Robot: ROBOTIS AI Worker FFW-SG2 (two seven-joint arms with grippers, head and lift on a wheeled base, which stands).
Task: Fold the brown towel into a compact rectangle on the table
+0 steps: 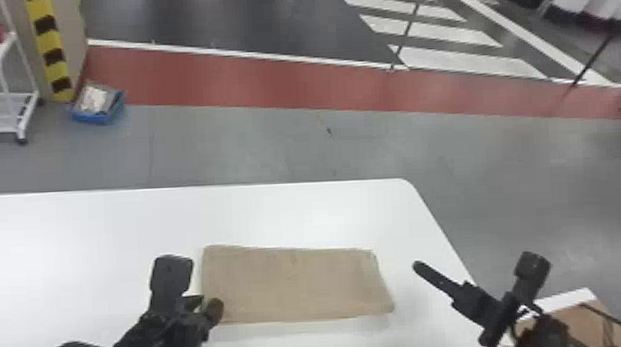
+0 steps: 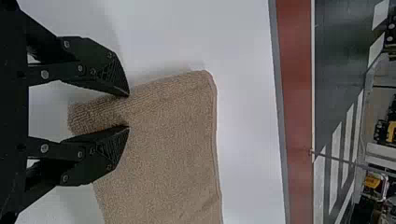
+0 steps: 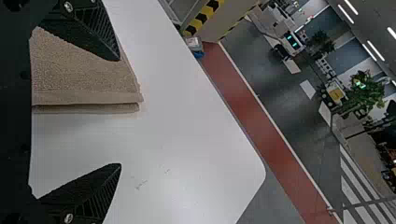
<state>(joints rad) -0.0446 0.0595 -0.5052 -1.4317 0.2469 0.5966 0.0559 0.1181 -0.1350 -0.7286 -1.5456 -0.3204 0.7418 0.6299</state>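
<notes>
On the white table point(image 1: 296, 211), item one: brown towel point(image 1: 294, 284), folded, layered at its right end, a long rectangle lying crosswise near the robot.

At the towel's near left corner: left gripper point(image 1: 206, 304), its fingers partly closed, a ridge of brown cloth pinched between both tips. In the left wrist view the cloth bunches at the pads and spreads out smoothly past them.

Right of the towel, apart from it: right gripper point(image 1: 472, 287), fingers spread wide, nothing between the tips. One finger points towards the towel's right end. In the right wrist view, two stacked towel edges lie beside that finger.

Beyond the towel, past the table's far edge: grey floor point(image 1: 283, 141), then a red floor strip point(image 1: 270, 82), then white crossing stripes point(image 1: 470, 61).

Far left beyond the towel: white shelf cart point(image 1: 0, 74); yellow-and-black striped post point(image 1: 49, 52); blue container point(image 1: 94, 116) on the floor at its foot.
</notes>
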